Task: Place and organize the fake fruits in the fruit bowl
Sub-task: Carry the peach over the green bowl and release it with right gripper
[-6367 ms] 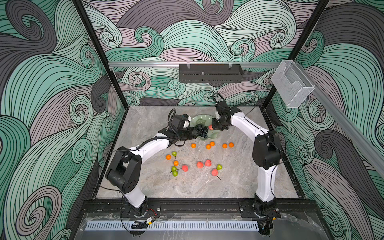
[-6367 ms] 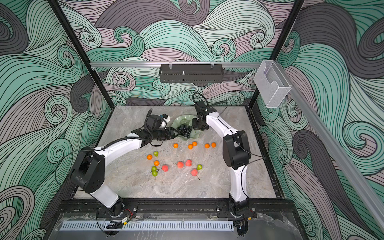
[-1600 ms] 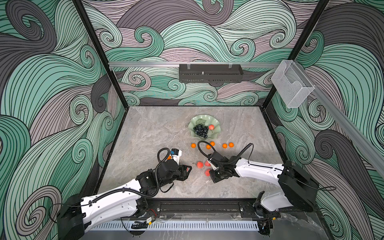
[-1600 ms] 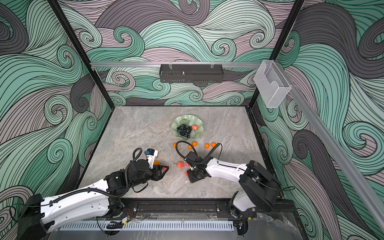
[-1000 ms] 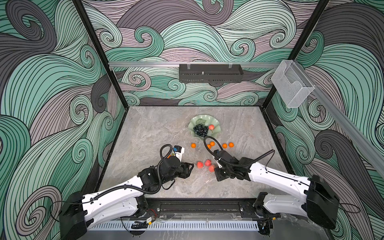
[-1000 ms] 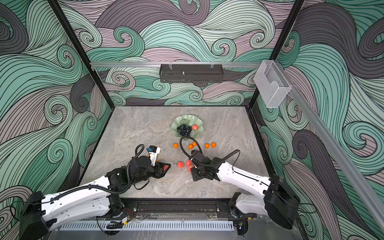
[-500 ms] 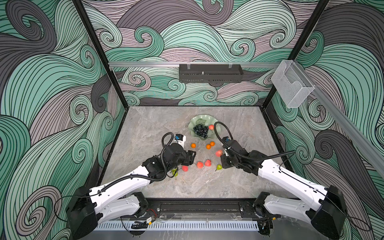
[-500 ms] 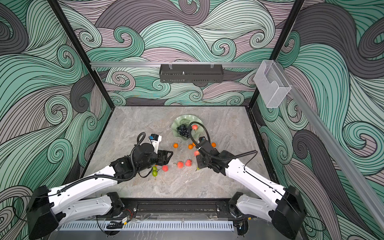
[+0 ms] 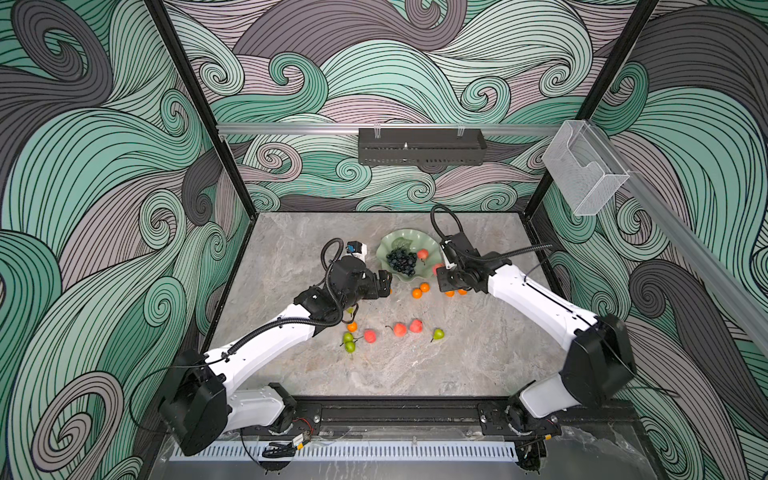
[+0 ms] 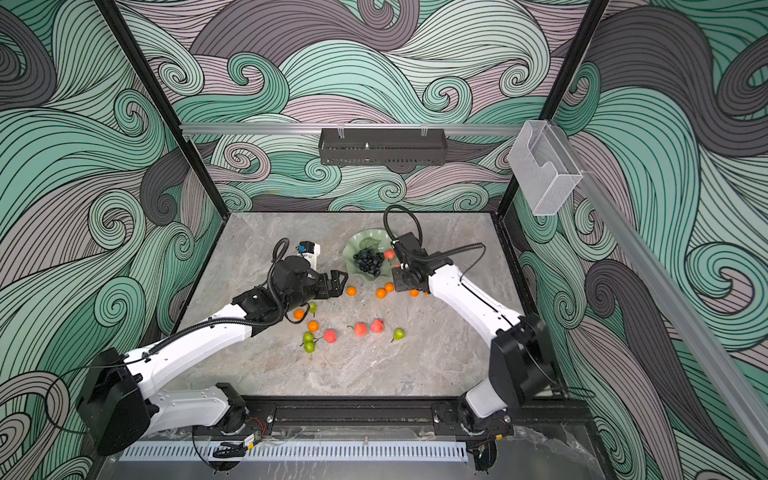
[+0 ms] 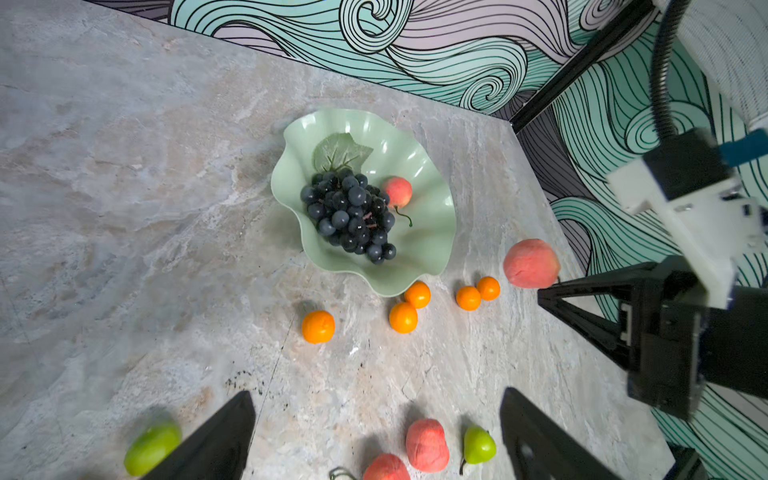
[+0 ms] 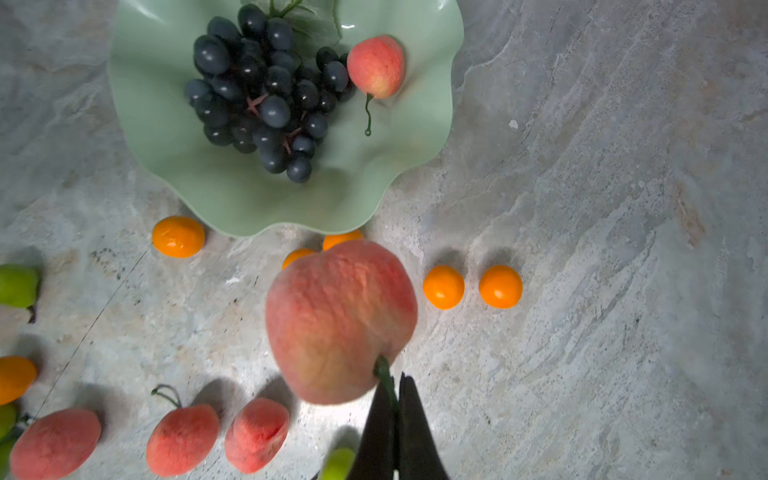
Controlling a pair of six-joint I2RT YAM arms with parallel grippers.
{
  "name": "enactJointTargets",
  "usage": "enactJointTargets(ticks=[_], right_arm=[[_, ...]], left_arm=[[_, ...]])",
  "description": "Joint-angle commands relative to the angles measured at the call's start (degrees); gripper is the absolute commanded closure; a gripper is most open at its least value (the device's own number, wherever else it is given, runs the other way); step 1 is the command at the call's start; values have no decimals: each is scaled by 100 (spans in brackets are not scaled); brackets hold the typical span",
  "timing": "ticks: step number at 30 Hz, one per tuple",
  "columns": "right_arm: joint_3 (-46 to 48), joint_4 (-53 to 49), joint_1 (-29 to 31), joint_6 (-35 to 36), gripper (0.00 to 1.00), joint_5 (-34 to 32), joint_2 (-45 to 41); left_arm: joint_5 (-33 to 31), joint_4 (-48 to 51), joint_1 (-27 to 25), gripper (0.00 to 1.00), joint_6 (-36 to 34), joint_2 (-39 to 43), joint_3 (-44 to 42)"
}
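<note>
The mint-green fruit bowl (image 9: 388,245) (image 10: 356,243) (image 11: 432,249) (image 12: 232,195) stands at the back and holds the dark grape bunch (image 9: 402,262) (image 11: 353,216) (image 12: 262,91) and one peach (image 10: 389,254) (image 12: 376,66). My right gripper (image 9: 441,277) (image 12: 394,380) is shut on the green stem of a second peach (image 12: 340,320) (image 11: 531,263), which hangs just off the bowl's right front rim. My left gripper (image 10: 337,282) (image 11: 375,394) is wide open and empty, left of the bowl. Several oranges (image 10: 351,291) (image 12: 443,287), peaches (image 10: 360,329) and pears (image 10: 398,333) lie on the table.
Oranges (image 11: 403,317) crowd the bowl's front rim. A cluster of pears (image 10: 308,337) and oranges (image 10: 313,326) lies under the left forearm. A black rack (image 9: 420,146) hangs on the back wall and a clear holder (image 9: 582,174) on the right post.
Both arms have swung from the front of the table back toward the bowl. The right gripper carried the peach up with it. The left gripper's jaws opened wider.
</note>
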State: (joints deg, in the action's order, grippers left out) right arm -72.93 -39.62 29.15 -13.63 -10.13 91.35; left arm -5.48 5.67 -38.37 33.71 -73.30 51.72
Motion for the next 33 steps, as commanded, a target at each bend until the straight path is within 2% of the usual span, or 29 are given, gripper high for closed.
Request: enactJointTargets(ticks=[1,9,17,24,33], right_arm=[[-640,-430,-157,302,100,19,646],[-2365,-1084,-355,774,100,-142,2156],[-3368,-1526,-361,1093,100,-120,3105],[-3734,-1692,-358,1152,100,-7,3427],[-3900,-1769,-356,1152,90,111,3510]], left_arm=[[227,-262,193,1,-76,-322,306],[732,-469,647,1,-14,-1107,704],[1369,-405,1014,1,197,-1459,881],[1626,-315,1086,1,214,-1571,971],[1855,-378,1119,2,215,-1600,980]])
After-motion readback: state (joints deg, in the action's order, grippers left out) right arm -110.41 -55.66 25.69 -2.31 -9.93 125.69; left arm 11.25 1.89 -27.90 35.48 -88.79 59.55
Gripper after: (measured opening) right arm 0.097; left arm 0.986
